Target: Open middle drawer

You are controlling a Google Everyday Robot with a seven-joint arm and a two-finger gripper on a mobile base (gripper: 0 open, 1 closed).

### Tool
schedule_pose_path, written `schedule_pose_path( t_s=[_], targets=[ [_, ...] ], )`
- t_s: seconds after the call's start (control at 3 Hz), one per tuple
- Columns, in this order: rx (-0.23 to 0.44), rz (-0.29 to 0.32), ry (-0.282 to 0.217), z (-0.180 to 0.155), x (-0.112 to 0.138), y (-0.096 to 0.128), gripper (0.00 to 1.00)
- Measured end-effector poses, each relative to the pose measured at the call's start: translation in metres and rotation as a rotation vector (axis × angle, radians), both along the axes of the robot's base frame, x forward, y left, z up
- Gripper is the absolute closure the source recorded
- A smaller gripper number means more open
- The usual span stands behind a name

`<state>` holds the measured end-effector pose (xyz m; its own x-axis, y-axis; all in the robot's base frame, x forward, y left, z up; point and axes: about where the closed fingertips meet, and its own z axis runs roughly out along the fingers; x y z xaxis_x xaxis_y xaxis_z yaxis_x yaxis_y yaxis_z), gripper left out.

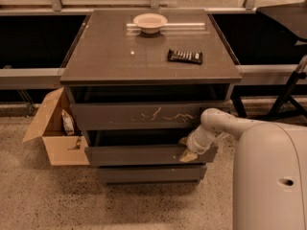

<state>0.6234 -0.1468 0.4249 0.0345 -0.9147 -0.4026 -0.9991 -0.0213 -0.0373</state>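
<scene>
The middle drawer (139, 155) is a plain dark grey front, standing a little proud of the cabinet with a dark gap above it. Above it is the scratched top drawer (144, 115), and below it the lower plain drawer (148, 174). My gripper (186, 149) is at the right end of the middle drawer's top edge. One tan fingertip (188, 156) lies on the face of the front, and the other sits behind the edge. The white arm (216, 123) reaches in from the right.
The cabinet top (115, 56) holds a pale bowl (150, 21) and a dark remote-like bar (184, 56). An open cardboard box (55, 135) stands on the floor at the left. My white body (271, 176) fills the lower right. A dark stand leg (288, 92) is at the right.
</scene>
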Motion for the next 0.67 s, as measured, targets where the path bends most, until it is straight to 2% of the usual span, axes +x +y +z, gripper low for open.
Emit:
schedule_pose_path(
  t_s=[0.33, 0.67],
  targets=[
    [0.0, 0.0, 0.0, 0.0078, 0.0014, 0.0001, 0.95],
    [0.0, 0.0, 0.0, 0.0125, 0.0007, 0.0, 1.0]
  ],
)
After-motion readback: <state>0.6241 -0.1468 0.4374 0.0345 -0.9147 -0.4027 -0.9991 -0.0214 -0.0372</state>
